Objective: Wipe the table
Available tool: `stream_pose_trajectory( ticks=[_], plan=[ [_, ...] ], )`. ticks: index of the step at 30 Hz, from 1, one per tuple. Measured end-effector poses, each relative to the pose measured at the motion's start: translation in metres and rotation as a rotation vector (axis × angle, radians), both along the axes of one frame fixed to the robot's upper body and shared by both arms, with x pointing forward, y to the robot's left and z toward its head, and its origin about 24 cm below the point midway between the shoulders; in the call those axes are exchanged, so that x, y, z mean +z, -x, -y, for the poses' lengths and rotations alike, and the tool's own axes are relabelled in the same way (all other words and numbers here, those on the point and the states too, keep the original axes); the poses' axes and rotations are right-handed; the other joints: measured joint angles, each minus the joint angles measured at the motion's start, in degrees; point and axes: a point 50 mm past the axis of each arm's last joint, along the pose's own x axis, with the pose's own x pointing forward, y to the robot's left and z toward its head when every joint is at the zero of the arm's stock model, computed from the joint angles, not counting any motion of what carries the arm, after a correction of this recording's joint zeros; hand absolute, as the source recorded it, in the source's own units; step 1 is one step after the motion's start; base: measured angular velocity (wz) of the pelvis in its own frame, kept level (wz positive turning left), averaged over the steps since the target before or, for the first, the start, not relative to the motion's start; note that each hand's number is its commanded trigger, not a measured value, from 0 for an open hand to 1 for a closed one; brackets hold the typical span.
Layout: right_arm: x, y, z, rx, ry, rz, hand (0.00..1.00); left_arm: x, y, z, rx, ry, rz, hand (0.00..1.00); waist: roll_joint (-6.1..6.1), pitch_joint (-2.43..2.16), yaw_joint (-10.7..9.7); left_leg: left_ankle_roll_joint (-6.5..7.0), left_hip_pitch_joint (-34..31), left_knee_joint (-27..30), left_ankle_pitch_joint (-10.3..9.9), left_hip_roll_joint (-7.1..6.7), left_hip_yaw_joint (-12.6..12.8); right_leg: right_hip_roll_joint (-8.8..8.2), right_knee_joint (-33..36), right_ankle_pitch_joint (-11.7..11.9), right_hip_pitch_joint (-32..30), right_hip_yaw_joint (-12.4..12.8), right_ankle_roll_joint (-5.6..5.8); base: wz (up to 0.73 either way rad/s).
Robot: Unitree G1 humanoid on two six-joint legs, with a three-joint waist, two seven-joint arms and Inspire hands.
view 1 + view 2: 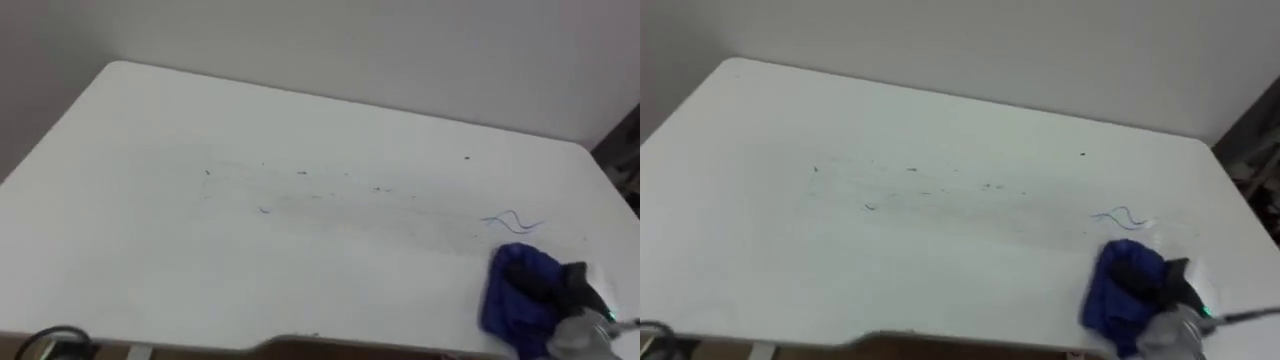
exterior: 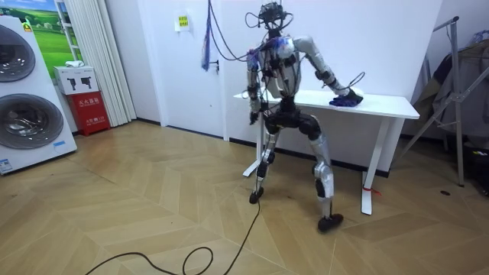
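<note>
A white rectangular table top (image 1: 300,120) spreads across the eye views and meets a pale wall along its upper edge. The crumpled dark-blue wiping cloth (image 1: 515,290) lies on the surface in the lower right of the frame, close to the near edge. The robot's right hand (image 1: 572,288) comes in from the lower right corner and lies on the right side of the cloth, dark against the blue folds. Whether it grips the cloth or only presses on it cannot be told. Just above the cloth, and apart from it, a thin blue pen squiggle (image 1: 512,222) marks the surface. A loose line of small dark specks (image 1: 300,173) runs across the middle of the frame.

In the room view the robot stands at the table with knees bent. Its right arm reaches towards the room view's right, to the cloth near that end of the surface. Its left hand (image 2: 253,116) hangs by its hip, too small to tell its state. A herringbone wooden floor (image 2: 153,198) fills the foreground, and a white front-loading washing machine (image 2: 23,114) stands at the left edge.
</note>
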Motion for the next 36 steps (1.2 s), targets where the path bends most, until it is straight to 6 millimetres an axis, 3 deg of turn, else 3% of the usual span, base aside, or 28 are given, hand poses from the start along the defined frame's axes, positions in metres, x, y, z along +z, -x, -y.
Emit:
stream_pose_trajectory(
  ticks=[1,2,3,4,5,6,7,8,9,10,11,12,13,16,18,20,23,25,26,28,30,32,33,34,36],
  plan=[
    [0.026,-0.037,-0.038,0.185,0.019,0.061,1.00,0.001,-0.007,0.005,-0.009,0.017,0.005,0.00,-0.15,0.23,1.1,-1.67,-0.4,-1.6,1.2,1.57,-0.6,1.31,2.5,-0.5,-1.3,-3.0,0.57,-0.65],
    [0.040,-0.051,-0.050,0.254,0.036,0.101,1.00,0.000,-0.011,0.013,-0.016,0.035,0.013,0.00,0.90,0.80,1.4,-1.52,-1.1,-1.8,1.6,3.13,-2.0,1.58,5.4,-2.4,-2.5,-5.3,4.30,-0.07],
    [0.061,-0.069,-0.070,0.346,0.053,0.169,1.00,-0.002,-0.018,0.025,-0.052,0.066,0.014,0.00,1.54,1.60,1.9,2.99,-2.8,-2.2,4.1,4.81,-3.8,2.27,10.8,-6.8,-4.6,-7.3,1.60,0.73],
    [0.068,-0.073,-0.077,0.394,0.077,0.185,1.00,-0.007,-0.015,0.038,-0.090,0.091,-0.012,0.00,1.54,1.71,1.2,4.25,-5.3,-2.2,6.3,3.27,-3.3,2.05,12.3,-9.5,-5.1,-9.6,1.03,1.03],
    [0.069,-0.073,-0.077,0.410,0.091,0.182,1.00,-0.011,-0.011,0.042,-0.095,0.110,-0.027,0.00,1.50,1.67,1.2,4.25,-6.3,-1.5,6.6,1.55,-2.8,1.70,12.5,-10.2,-5.1,-10.9,0.59,1.03],
    [0.068,-0.072,-0.078,0.425,0.093,0.167,1.00,-0.016,0.001,0.044,-0.088,0.125,-0.063,0.00,1.62,1.67,1.4,4.27,-7.8,0.5,6.6,-1.64,-1.2,1.58,12.0,-10.7,-5.0,-12.4,-0.20,0.80],
    [0.062,-0.068,-0.070,0.413,0.089,0.142,1.00,-0.020,0.010,0.042,-0.071,0.128,-0.091,0.00,1.74,1.74,0.8,5.14,-9.4,2.1,6.1,-5.24,0.7,1.66,11.0,-10.6,-4.5,-14.7,-0.84,0.72],
    [0.060,-0.064,-0.064,0.387,0.057,0.152,1.00,-0.021,0.014,0.041,-0.066,0.129,-0.103,0.00,1.90,1.67,0.6,6.09,-9.6,2.2,5.4,-7.29,1.0,1.66,10.1,-10.5,-3.9,-15.5,-1.02,0.75],
    [0.055,-0.055,-0.053,0.371,0.055,0.157,1.00,-0.025,0.026,0.039,-0.049,0.132,-0.126,0.00,2.76,1.52,0.3,7.54,-9.0,1.7,4.4,-11.32,1.5,2.11,7.9,-10.0,-2.3,-16.3,-0.92,0.66],
    [0.044,-0.041,-0.041,0.364,0.068,0.149,1.00,-0.029,0.040,0.036,-0.021,0.137,-0.147,0.00,3.51,1.42,-0.2,7.98,-6.5,-1.1,4.1,-14.10,2.4,2.91,4.6,-9.3,-0.2,-16.2,-0.31,0.47],
    [0.039,-0.035,-0.036,0.362,0.073,0.146,1.00,-0.031,0.050,0.032,0.005,0.139,-0.161,0.00,3.78,1.17,-0.2,8.05,-4.5,-3.1,4.2,-15.15,2.8,3.02,3.3,-8.9,0.9,-16.0,0.00,0.03],
    [0.032,-0.026,-0.026,0.352,0.083,0.138,1.00,-0.035,0.075,0.023,0.063,0.134,-0.202,0.00,4.46,0.40,-0.4,8.27,-1.5,-6.6,4.3,-16.00,2.9,3.53,0.8,-8.0,2.3,-15.5,0.51,-0.37],
    [0.032,-0.019,-0.011,0.321,0.105,0.149,1.00,-0.037,0.097,0.014,0.114,0.122,-0.238,0.00,4.91,-0.04,-0.6,8.60,0.8,-9.5,4.5,-16.64,3.1,3.81,-0.8,-7.3,3.2,-14.7,0.99,-0.39],
    [0.030,0.002,0.031,0.185,0.141,0.154,1.00,-0.034,0.118,-0.003,0.170,0.080,-0.267,0.00,4.09,-0.22,-1.2,9.23,2.8,-13.2,5.2,-17.79,3.9,3.62,-2.3,-6.2,3.6,-13.1,1.47,-0.21],
    [0.030,0.006,0.038,0.156,0.141,0.153,1.00,-0.033,0.118,-0.006,0.171,0.060,-0.259,0.00,3.28,-0.49,-2.5,9.31,3.1,-13.6,5.3,-18.10,3.5,3.64,-2.2,-6.1,3.7,-12.0,1.42,0.04],
    [0.030,0.005,0.037,0.163,0.138,0.144,1.00,-0.030,0.101,-0.004,0.162,0.067,-0.212,0.00,2.57,-0.22,-2.4,9.14,3.4,-14.3,5.6,-18.11,3.0,3.96,-2.4,-6.1,3.6,-11.5,1.41,0.02],
    [0.038,-0.011,0.022,0.219,0.158,0.139,1.00,-0.022,0.056,0.008,0.146,0.093,-0.074,0.00,0.57,0.49,-2.1,8.80,2.7,-15.5,6.8,-18.05,2.3,4.85,-3.9,-6.0,3.3,-10.8,1.14,-0.04],
    [0.050,-0.032,0.002,0.297,0.227,0.129,1.00,-0.018,0.029,0.026,0.100,0.118,-0.004,0.00,-0.09,0.54,-1.1,8.52,2.4,-17.3,7.8,-17.69,2.0,5.59,-4.0,-5.3,1.4,-8.6,0.15,-0.39],
    [0.054,-0.036,-0.003,0.326,0.246,0.128,1.00,-0.018,0.024,0.030,0.089,0.127,0.008,0.00,-0.18,0.71,-0.8,8.48,2.3,-17.6,8.1,-17.67,1.5,5.82,-4.1,-5.2,1.2,-8.3,0.04,-0.29],
    [0.062,-0.046,-0.023,0.423,0.287,0.125,1.00,-0.018,0.018,0.040,0.036,0.133,0.019,0.00,-0.65,0.58,-0.1,8.27,2.4,-18.4,8.4,-17.63,0.8,6.15,-4.5,-5.1,1.1,-8.4,-0.10,-0.01],
    [0.062,-0.047,-0.024,0.424,0.273,0.118,1.00,-0.021,0.027,0.040,0.040,0.132,0.006,0.00,-0.91,0.61,1.4,8.24,2.6,-18.8,8.6,-17.63,0.5,6.48,-5.2,-5.0,1.3,-8.1,-0.22,0.15],
    [0.060,-0.046,-0.019,0.393,0.256,0.111,1.00,-0.023,0.043,0.031,0.066,0.101,-0.036,0.00,-1.41,0.72,2.3,8.23,2.7,-18.8,8.6,-17.64,-0.5,7.05,-5.5,-5.8,1.1,-6.7,-2.18,0.29],
    [0.056,-0.043,-0.011,0.354,0.233,0.100,1.00,-0.026,0.060,0.024,0.088,0.074,-0.085,0.00,-1.58,0.70,2.4,8.24,2.6,-18.7,8.6,-17.56,-1.8,8.02,-5.9,-6.3,1.5,-4.6,-4.29,0.40],
    [0.048,-0.035,-0.001,0.297,0.197,0.089,1.00,-0.028,0.075,0.017,0.103,0.054,-0.132,0.00,-1.70,0.68,2.6,8.24,2.6,-18.7,8.6,-17.58,-2.9,8.45,-5.9,-6.6,1.9,-3.3,-5.32,0.46],
    [0.036,-0.021,0.013,0.214,0.130,0.087,1.00,-0.030,0.097,0.007,0.127,0.024,-0.191,0.00,-1.65,0.75,2.3,8.24,2.7,-18.6,8.6,-17.62,-5.1,9.00,-6.0,-6.6,2.7,-2.0,-5.84,0.53]
  ],
)
